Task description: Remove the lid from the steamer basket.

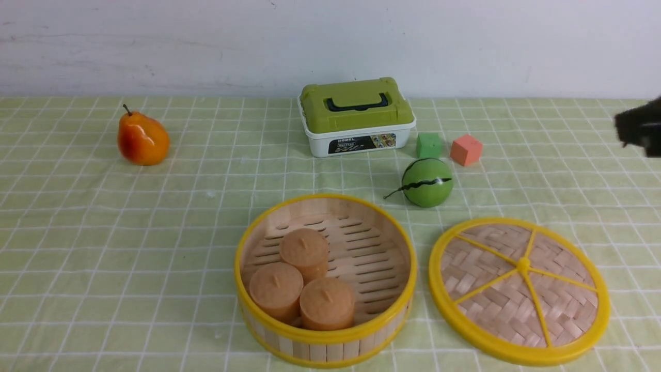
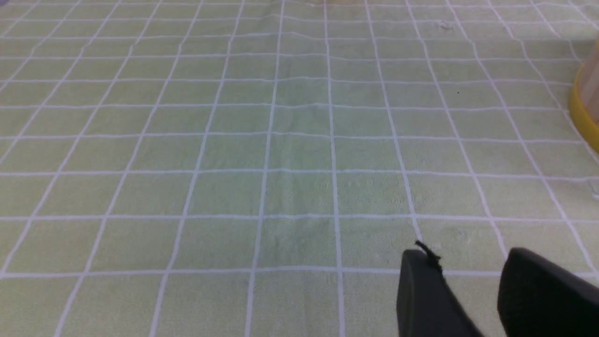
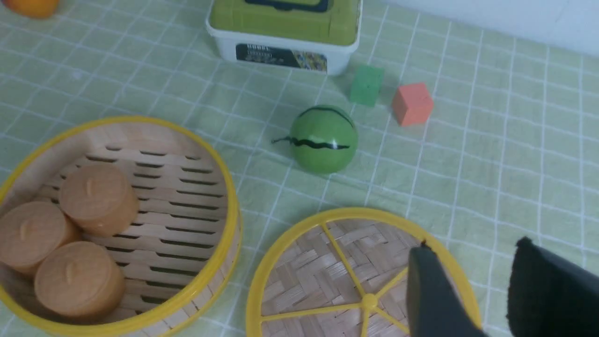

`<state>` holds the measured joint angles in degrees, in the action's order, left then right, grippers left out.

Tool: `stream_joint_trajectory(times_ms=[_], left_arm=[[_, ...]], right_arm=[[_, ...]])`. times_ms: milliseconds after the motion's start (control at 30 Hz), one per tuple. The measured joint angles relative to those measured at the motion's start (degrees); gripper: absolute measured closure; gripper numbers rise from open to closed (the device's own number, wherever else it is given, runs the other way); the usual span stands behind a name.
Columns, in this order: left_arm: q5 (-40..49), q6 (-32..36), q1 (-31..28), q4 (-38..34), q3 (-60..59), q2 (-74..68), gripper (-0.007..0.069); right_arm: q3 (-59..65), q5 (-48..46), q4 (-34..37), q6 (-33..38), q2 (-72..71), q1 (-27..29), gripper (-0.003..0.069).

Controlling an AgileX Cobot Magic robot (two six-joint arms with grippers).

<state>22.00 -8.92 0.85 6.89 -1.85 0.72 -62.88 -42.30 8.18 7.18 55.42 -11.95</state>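
The right gripper (image 3: 472,255) has its jaws parted with nothing between them and is raised clear of the table. The left gripper (image 2: 465,260) is also parted and empty, low over the checked tablecloth (image 1: 155,232). In the front view the right arm shows only as a dark blur cut off at the right edge. The lid (image 1: 519,289) lies flat on the cloth just right of the open steamer basket (image 1: 323,337), not touching it.

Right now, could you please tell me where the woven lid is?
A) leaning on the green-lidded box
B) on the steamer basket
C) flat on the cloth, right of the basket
C: the lid lies flat on the cloth, apart from the open steamer basket.
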Motion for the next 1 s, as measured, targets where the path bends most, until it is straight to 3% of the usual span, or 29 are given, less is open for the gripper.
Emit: stream_joint_trajectory(times_ms=[133, 233, 700, 1000], left_arm=[[0.0, 0.0, 0.0, 0.0, 0.0, 0.0, 0.0386], [0.0, 0.0, 0.0, 0.0, 0.0, 0.0, 0.0386], [0.0, 0.0, 0.0, 0.0, 0.0, 0.0, 0.0386], [0.0, 0.0, 0.0, 0.0, 0.0, 0.0, 0.0386]], right_arm=[[6.63, -0.68, 0.0, 0.17, -10.48, 0.0, 0.0633], [11.43, -0.62, 0.0, 0.27, -15.98, 0.0, 0.0678], [18.67, -8.14, -1.16, 0.34, -23.01, 0.0, 0.0678], [36.74, 11.89, -4.02, 0.34, -43.33, 0.0, 0.067]])
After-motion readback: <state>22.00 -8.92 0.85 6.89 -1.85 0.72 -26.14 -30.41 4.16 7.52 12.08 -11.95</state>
